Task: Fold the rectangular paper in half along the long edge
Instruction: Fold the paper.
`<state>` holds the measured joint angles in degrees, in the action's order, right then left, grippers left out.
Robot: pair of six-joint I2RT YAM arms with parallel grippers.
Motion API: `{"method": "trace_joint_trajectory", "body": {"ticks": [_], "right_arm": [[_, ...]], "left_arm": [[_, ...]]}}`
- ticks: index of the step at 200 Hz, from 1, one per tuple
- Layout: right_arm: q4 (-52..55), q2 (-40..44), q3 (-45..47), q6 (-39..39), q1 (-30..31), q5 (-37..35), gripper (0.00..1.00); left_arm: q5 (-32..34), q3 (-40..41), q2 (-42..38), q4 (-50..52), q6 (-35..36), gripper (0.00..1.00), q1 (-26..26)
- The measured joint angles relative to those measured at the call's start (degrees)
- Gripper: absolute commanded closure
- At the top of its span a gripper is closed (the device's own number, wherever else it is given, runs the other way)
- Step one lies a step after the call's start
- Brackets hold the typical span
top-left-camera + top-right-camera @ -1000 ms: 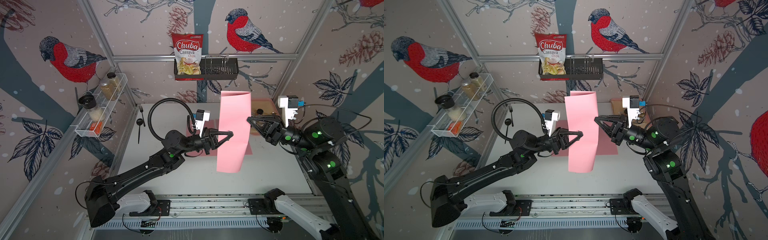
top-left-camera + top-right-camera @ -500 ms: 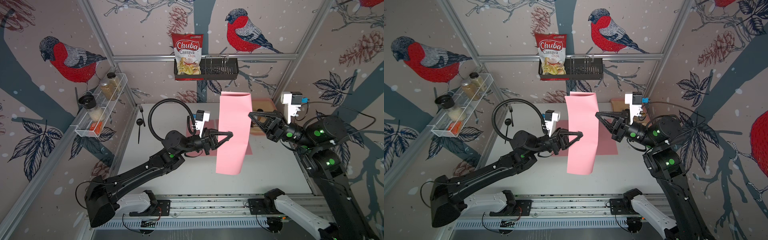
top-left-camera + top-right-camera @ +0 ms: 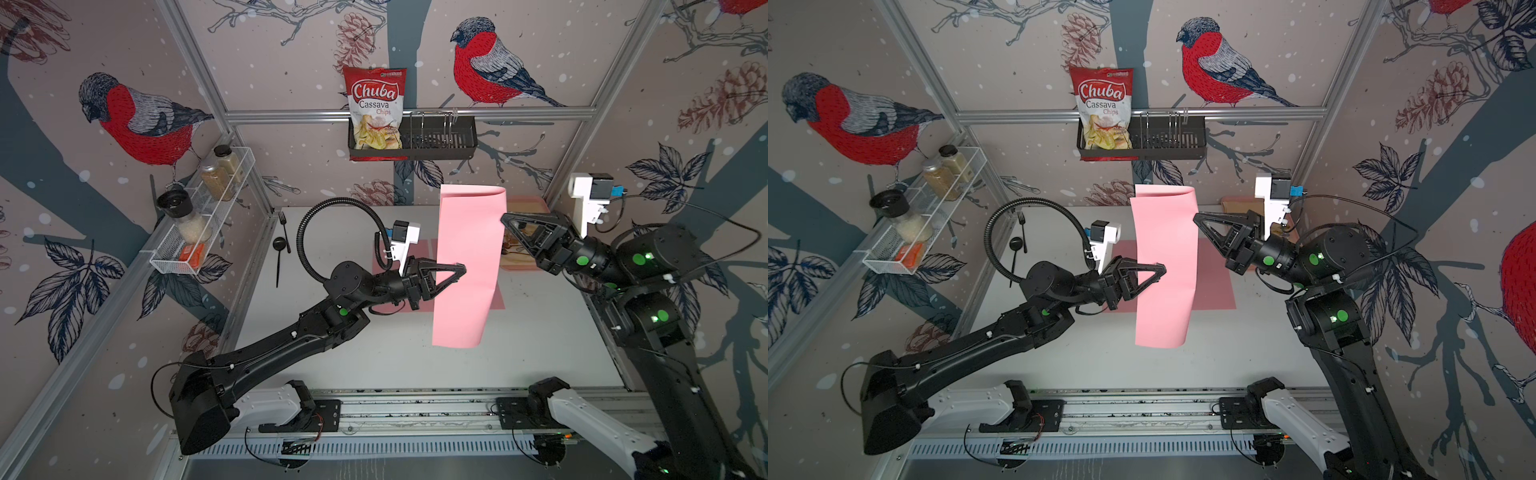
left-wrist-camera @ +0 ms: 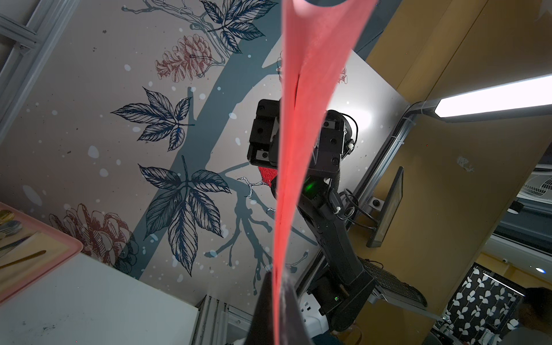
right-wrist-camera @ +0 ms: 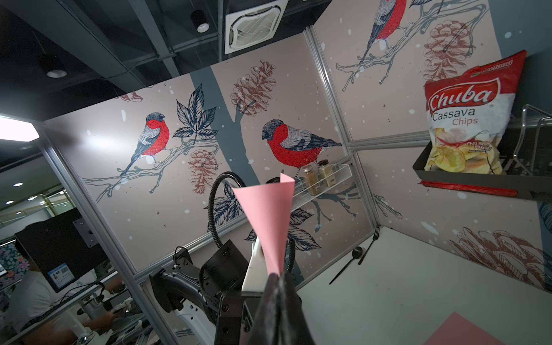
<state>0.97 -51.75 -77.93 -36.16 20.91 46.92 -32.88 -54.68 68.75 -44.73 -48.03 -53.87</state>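
Note:
A pink rectangular paper [image 3: 465,270] [image 3: 1167,270] hangs upright above the table, bent over on itself in a loose, open loop at its upper end. My left gripper [image 3: 463,268] [image 3: 1163,268] is shut on the paper's left edge at mid-height. In the left wrist view both layers of the paper [image 4: 286,179] run out from between its closed fingertips [image 4: 270,286]. My right gripper [image 3: 503,217] [image 3: 1196,217] pinches the right edge near the top. In the right wrist view the paper [image 5: 268,215] fans out from its fingers, which stand almost together.
A second pink sheet [image 3: 496,297] lies flat on the white table under the held one. A pink-rimmed tray [image 3: 530,201] with cutlery sits at the back right. A black fork and spoon [image 3: 279,249] lie at the left. A wall rack holds a chip bag [image 3: 374,112].
My right gripper has slid up the paper's right edge towards the top. The paper's lower end has hardly moved. The left arm has stayed put.

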Motion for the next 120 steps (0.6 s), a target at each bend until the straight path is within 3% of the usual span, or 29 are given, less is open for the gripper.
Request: {"method": "trace_joint_trajectory", "body": {"ticks": [17, 34, 55, 64, 78, 103, 120], "right_arm": [[-0.74, -0.15, -0.04, -0.68, -0.28, 0.04, 0.97], [-1.05, -0.15, -0.15, -1.27, -0.37, 0.35, 0.87], [-2.54, -0.55, -0.57, -1.29, -0.7, 0.13, 0.96], [-2.78, -0.61, -0.59, -1.7, -0.72, 0.17, 0.96], [-3.28, -0.76, -0.59, -1.66, -0.79, 0.22, 0.87], [-4.76, -1.14, -0.83, -1.75, -1.05, 0.15, 0.94], [-5.29, -1.4, -0.87, -2.8, -1.07, 0.28, 0.84]], "left_arm": [[0.02, 0.04, 0.0, 0.02, 0.0, 1.0, -0.04], [0.09, 0.04, 0.0, -0.02, 0.0, 1.0, -0.07], [-0.02, 0.07, 0.04, 0.0, 0.0, 1.0, -0.11], [-0.02, 0.07, 0.04, 0.0, 0.0, 1.0, -0.13], [0.02, 0.07, 0.04, 0.0, 0.0, 1.0, -0.17], [-0.02, 0.13, 0.13, 0.0, 0.0, 1.0, -0.26], [0.04, 0.13, 0.26, -0.02, -0.02, 1.0, -0.31]]}}
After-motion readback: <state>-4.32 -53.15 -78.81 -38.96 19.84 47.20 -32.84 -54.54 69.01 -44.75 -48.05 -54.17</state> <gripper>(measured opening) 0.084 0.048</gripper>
